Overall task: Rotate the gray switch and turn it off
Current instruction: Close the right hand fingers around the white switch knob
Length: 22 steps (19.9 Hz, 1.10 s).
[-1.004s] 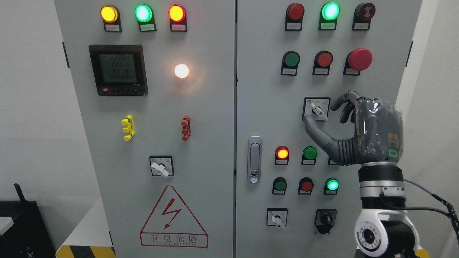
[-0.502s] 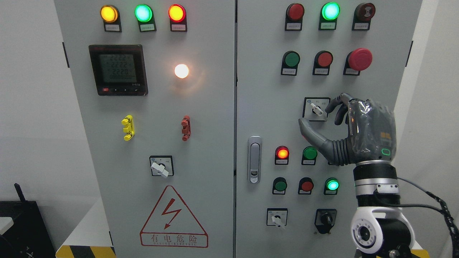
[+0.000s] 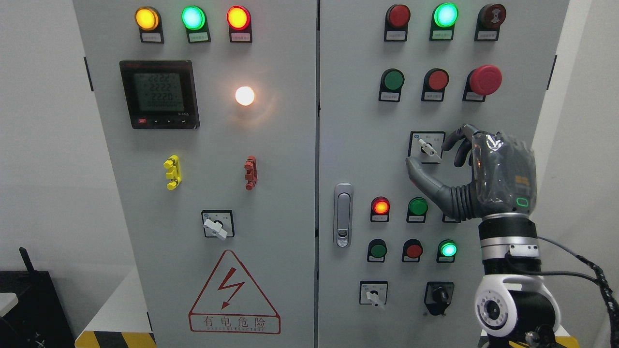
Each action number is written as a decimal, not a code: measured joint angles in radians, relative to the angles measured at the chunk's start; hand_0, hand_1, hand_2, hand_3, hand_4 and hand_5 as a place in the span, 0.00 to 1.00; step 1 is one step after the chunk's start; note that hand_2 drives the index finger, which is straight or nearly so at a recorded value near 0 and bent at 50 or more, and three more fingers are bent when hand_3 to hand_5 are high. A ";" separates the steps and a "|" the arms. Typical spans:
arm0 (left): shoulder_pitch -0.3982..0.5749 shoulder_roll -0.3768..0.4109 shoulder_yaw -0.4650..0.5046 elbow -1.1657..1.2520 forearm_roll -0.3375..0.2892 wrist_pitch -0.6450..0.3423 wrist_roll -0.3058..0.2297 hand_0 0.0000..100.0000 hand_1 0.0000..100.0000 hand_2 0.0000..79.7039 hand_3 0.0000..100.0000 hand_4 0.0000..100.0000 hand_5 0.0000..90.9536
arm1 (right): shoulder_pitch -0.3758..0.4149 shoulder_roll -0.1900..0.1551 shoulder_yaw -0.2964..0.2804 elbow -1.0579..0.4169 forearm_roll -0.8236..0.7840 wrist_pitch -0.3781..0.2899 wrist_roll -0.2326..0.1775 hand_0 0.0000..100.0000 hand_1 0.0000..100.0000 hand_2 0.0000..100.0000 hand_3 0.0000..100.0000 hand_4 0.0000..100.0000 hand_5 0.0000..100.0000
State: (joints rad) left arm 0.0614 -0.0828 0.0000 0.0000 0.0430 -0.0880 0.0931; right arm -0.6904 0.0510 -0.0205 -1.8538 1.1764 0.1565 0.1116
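The gray rotary switch (image 3: 428, 147) sits on a square plate on the right cabinet door, its light handle slanting from upper left to lower right. My right hand (image 3: 430, 152) comes up from the lower right and is open around it. The thumb (image 3: 420, 175) reaches under the plate's lower left corner and the curled fingers (image 3: 457, 141) are just right of the handle. I cannot tell whether any finger touches the handle. The left arm is not in view.
Round buttons and lit lamps surround the switch: a red mushroom button (image 3: 485, 79) above, a lit red lamp (image 3: 380, 207) and a green button (image 3: 418, 207) below. The door latch (image 3: 343, 215) is to the left. Other rotary switches sit at the left door (image 3: 215, 225) and lower right (image 3: 373, 295).
My right hand has shifted slightly left, closer to the switch, with thumb and fingers still spread around it. The switch handle has not turned.
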 measured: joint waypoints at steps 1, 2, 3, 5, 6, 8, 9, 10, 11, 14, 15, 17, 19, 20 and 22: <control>0.000 0.000 0.000 0.000 0.000 0.000 0.000 0.12 0.39 0.00 0.00 0.00 0.00 | -0.001 0.000 -0.002 0.001 0.000 0.001 0.001 0.01 0.32 0.56 0.83 0.87 1.00; 0.000 0.000 0.000 0.000 0.000 0.000 0.000 0.12 0.39 0.00 0.00 0.00 0.00 | -0.002 0.000 -0.004 0.003 0.000 0.001 0.001 0.01 0.32 0.56 0.83 0.87 1.00; 0.000 0.000 0.000 0.000 0.000 0.000 0.000 0.12 0.39 0.00 0.00 0.00 0.00 | -0.003 -0.001 -0.005 0.004 0.000 0.001 0.002 0.01 0.31 0.56 0.83 0.87 1.00; 0.000 0.000 0.000 0.000 0.000 0.000 0.000 0.12 0.39 0.00 0.00 0.00 0.00 | -0.004 -0.001 -0.007 0.007 0.000 0.001 0.003 0.01 0.31 0.58 0.83 0.86 1.00; 0.000 0.000 0.000 0.000 0.000 0.000 0.000 0.12 0.39 0.00 0.00 0.00 0.00 | -0.005 -0.001 -0.008 0.009 0.000 0.001 0.004 0.01 0.31 0.58 0.83 0.86 1.00; 0.000 0.000 0.000 0.000 0.000 0.000 0.000 0.12 0.39 0.00 0.00 0.00 0.00 | -0.006 -0.001 -0.010 0.012 0.000 0.001 0.004 0.01 0.30 0.59 0.83 0.86 1.00; 0.000 0.000 0.000 0.000 0.000 0.000 0.000 0.12 0.39 0.00 0.00 0.00 0.00 | -0.006 -0.001 -0.011 0.013 0.000 0.001 0.006 0.01 0.30 0.59 0.83 0.86 1.00; 0.000 0.000 0.000 0.000 0.000 0.000 0.001 0.12 0.39 0.00 0.00 0.00 0.00 | -0.006 -0.001 -0.012 0.015 0.000 0.001 0.010 0.01 0.30 0.60 0.83 0.86 1.00; 0.000 0.000 0.000 0.000 0.000 0.000 0.001 0.12 0.39 0.00 0.00 0.00 0.00 | -0.006 -0.001 -0.012 0.017 0.000 0.001 0.014 0.01 0.30 0.60 0.83 0.86 1.00; 0.000 0.000 0.000 0.000 0.000 0.000 0.003 0.12 0.39 0.00 0.00 0.00 0.00 | -0.009 -0.002 -0.012 0.022 0.000 0.001 0.016 0.01 0.29 0.60 0.84 0.86 1.00; 0.000 0.000 0.000 0.000 0.000 0.000 0.003 0.12 0.39 0.00 0.00 0.00 0.00 | -0.011 -0.001 -0.009 0.024 0.000 0.001 0.016 0.01 0.29 0.60 0.84 0.86 1.00; 0.000 0.000 0.000 0.000 0.000 0.000 0.003 0.12 0.39 0.00 0.00 0.00 0.00 | -0.015 -0.001 -0.004 0.028 0.000 0.001 0.017 0.01 0.29 0.60 0.84 0.86 1.00; 0.000 0.000 0.000 0.000 0.000 0.000 0.003 0.12 0.39 0.00 0.00 0.00 0.00 | -0.021 -0.001 0.000 0.033 0.000 0.001 0.017 0.01 0.29 0.60 0.84 0.86 1.00; 0.000 0.000 0.000 0.000 0.000 0.000 0.002 0.12 0.39 0.00 0.00 0.00 0.00 | -0.023 -0.001 0.002 0.036 0.000 0.001 0.017 0.01 0.29 0.60 0.84 0.86 1.00; 0.000 0.000 0.000 0.000 0.000 0.000 0.001 0.12 0.39 0.00 0.00 0.00 0.00 | -0.026 -0.001 0.005 0.040 0.001 0.002 0.017 0.04 0.29 0.60 0.84 0.86 1.00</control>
State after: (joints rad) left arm 0.0614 -0.0828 0.0000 0.0000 0.0429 -0.0880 0.0942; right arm -0.7168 0.0500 -0.0157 -1.8135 1.1772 0.1580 0.1286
